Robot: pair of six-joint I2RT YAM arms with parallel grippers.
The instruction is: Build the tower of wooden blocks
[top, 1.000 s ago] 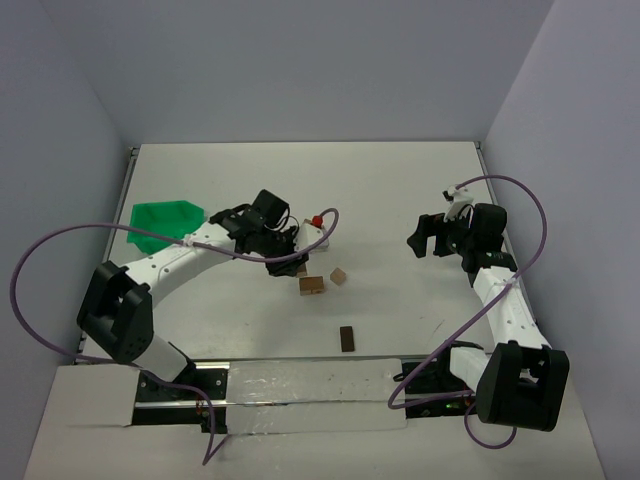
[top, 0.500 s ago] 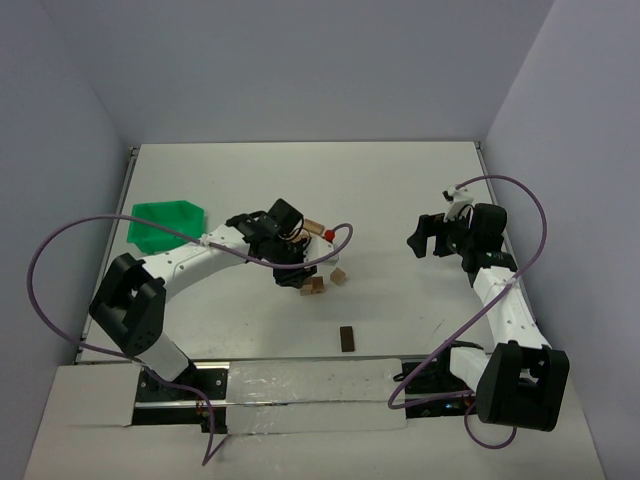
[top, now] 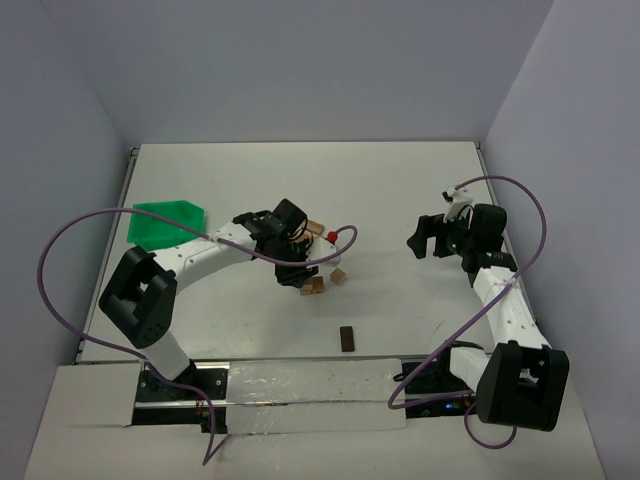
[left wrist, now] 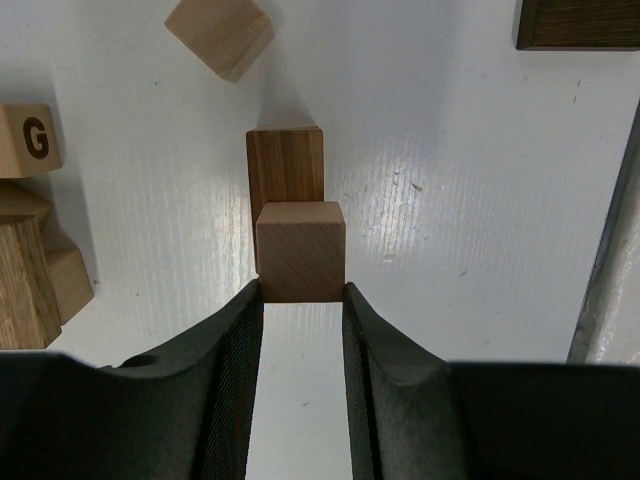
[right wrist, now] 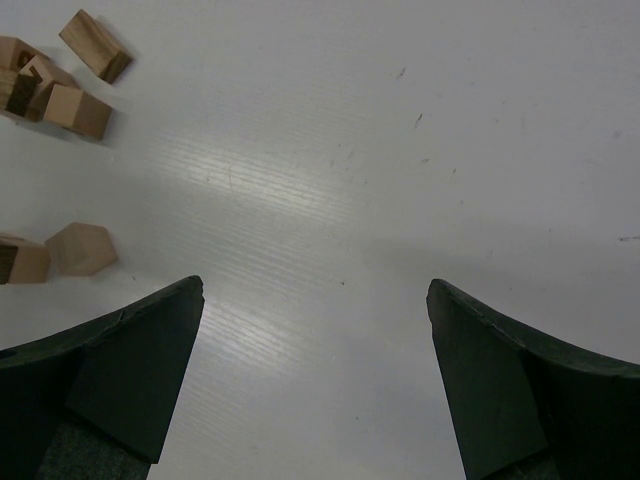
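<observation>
Placing step, by the look of it. Gripping a light-tan cube in the left tool, narrowed onto two opposite side faces, directly over one end of the darker base block lying flat on the desk. Cannot tell whether touching the base block or hanging just above it.

To do it well:
- Come straight down, with no sideways drift.
- Square the cube's edges to the base block's long sides first; seemingly close to parallel now.
- Consider shifting toward the middle of the base block, to avoid overhang and a lopsided footing for later layers.
- Release only once seated flat, spreading the fingers just enough, then lift straight up so as not to drag the cube off.
- Mind the tilted loose cube near the other end of the base block, and the G block just beside it.
- Leave the right tool as found: spread wide, holding nothing, well apart from the base block.

Tower barely begun: base block plus this cube, two layers at most. Plain wood with fine grain, flat faces and crisp square edges; probably light and easy to nudge. More wood blocks bunched near the base block. A dark block apart from the base block, toward the arm bases. Green bin well apart from the base block.
</observation>
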